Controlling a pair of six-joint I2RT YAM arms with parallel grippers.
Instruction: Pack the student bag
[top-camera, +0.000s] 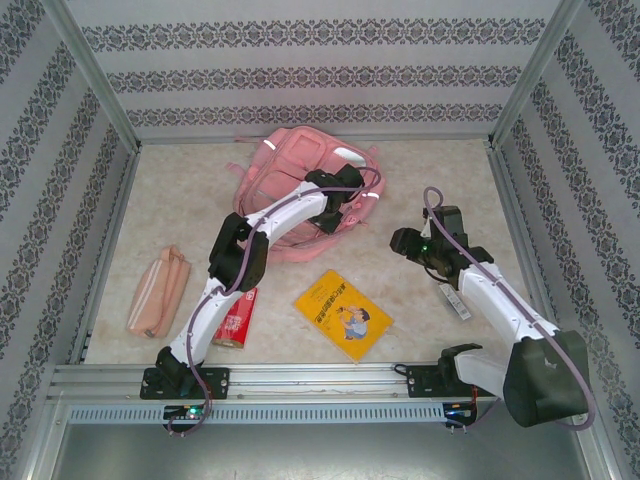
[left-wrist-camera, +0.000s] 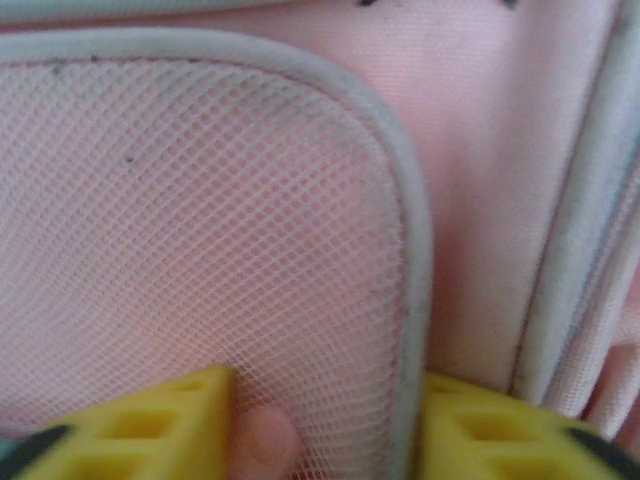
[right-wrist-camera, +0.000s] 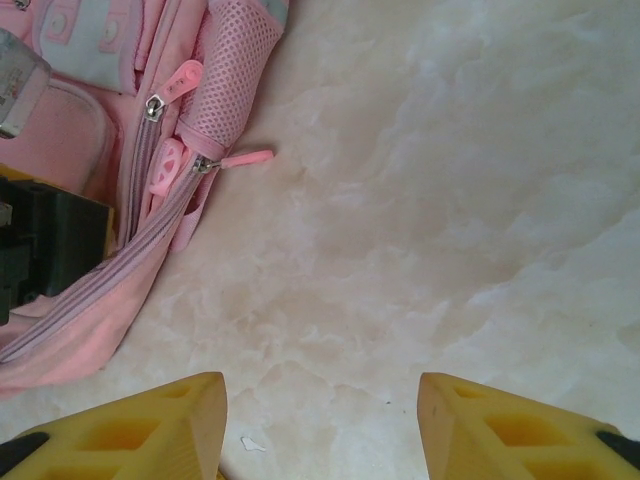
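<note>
student bag (top-camera: 290, 175): lay front up at the far middle of the counter (top-camera: 200, 190), a little apart from the yellow book (top-camera: 343, 313), the red packet (top-camera: 236, 315) and the pink pouch (top-camera: 158, 290) nearer the arm bases.
left claw (left-wrist-camera: 325, 425): was down on the bag's front, with yellow fingers either side of the rounded corner of a mesh patch (left-wrist-camera: 200, 230) and its grey piping (left-wrist-camera: 405, 200). Pressed close to the fabric, with a small pink bulge between the fingers. Not yet pinching the cloth, only straddling it.
right claw (right-wrist-camera: 320, 420): stood spread over bare counter just beside the bag's side, with nothing between the fingers and the pink zip pulls (right-wrist-camera: 245, 158) near.
step in hand, as judged: looked like taking hold of the front panel to steady the bag before opening a zip.
doing it well: best to gather a proper fold of mesh and piping, not a skim of netting, and to close fully before any lift. Best to pull gently upward, to keep the zip line taut for the other claw.
next for the right: likely called for a short move across to a zip pull, fingers square to its tab.
risk: thin mesh could slip free or snag, and a hard tug could drag the whole bag.
</note>
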